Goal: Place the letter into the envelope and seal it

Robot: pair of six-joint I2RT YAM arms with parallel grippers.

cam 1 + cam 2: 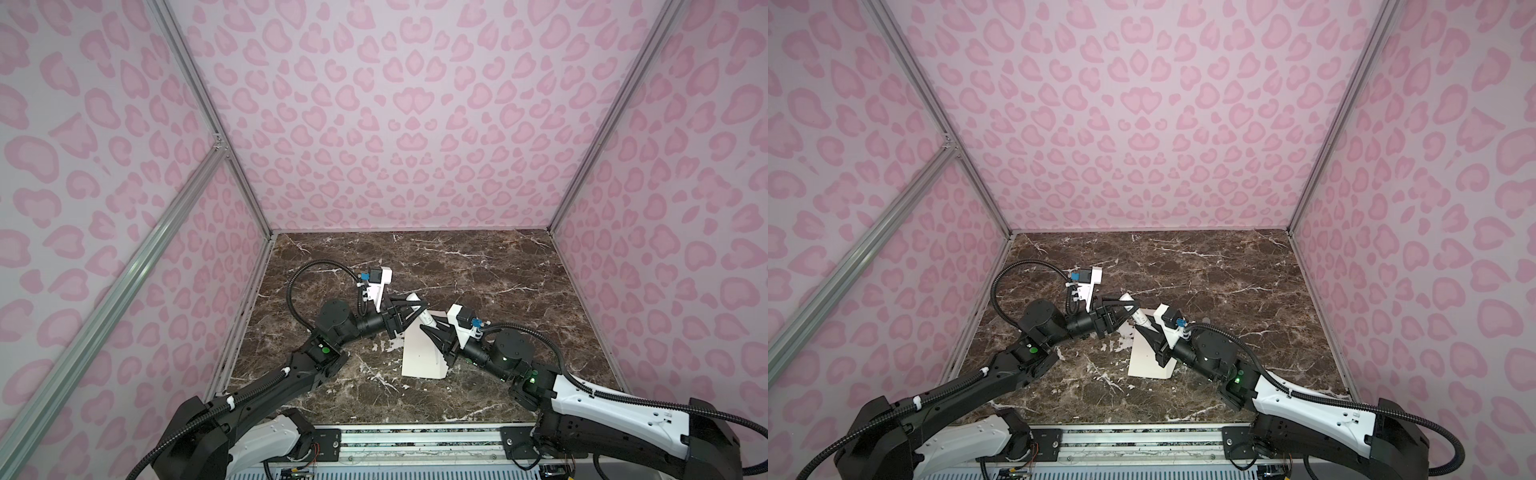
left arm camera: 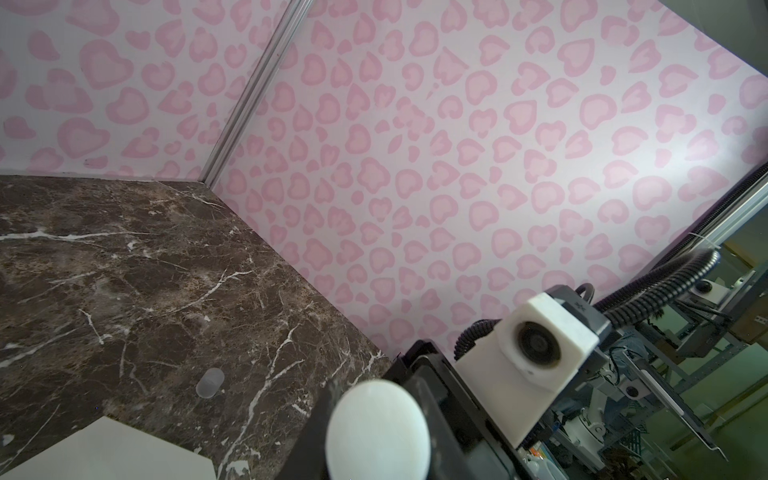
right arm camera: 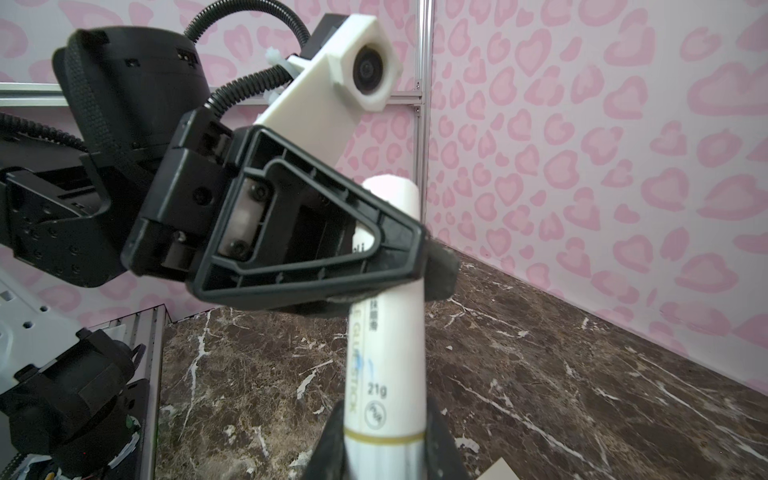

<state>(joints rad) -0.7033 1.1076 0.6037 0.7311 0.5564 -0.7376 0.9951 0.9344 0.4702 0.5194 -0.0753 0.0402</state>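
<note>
The envelope (image 1: 419, 357) lies flat on the table (image 1: 498, 270), partly under my 2 end effectors, which meet over its far end. My right end effector (image 3: 386, 449) is clamped on the lower body of a white glue stick (image 3: 386, 374). My left end effector (image 1: 422, 309) has a finger on either side of the stick's upper part, but I cannot tell whether they press on it.
</note>
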